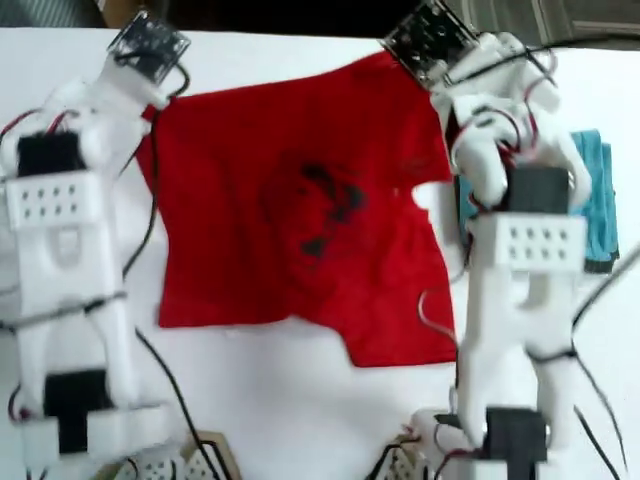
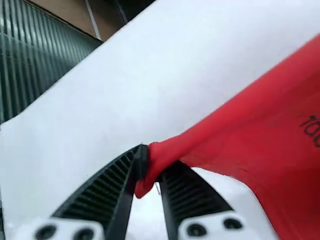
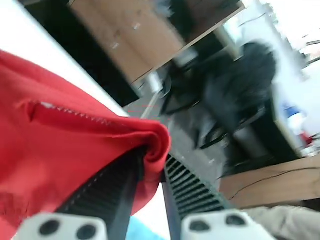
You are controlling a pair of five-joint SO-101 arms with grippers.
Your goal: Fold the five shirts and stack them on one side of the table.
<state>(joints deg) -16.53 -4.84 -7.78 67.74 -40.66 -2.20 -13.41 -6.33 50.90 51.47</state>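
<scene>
White tabletop carries everything: a red shirt lies spread across its middle, front side up, reaching close to the far edge. Near the right edge sits a folded teal stack, seemingly the pile being built. The left gripper is pinched closed on one far corner of the shirt, the right gripper on the other, probably to pull the cloth taut and flat for folding.
</scene>
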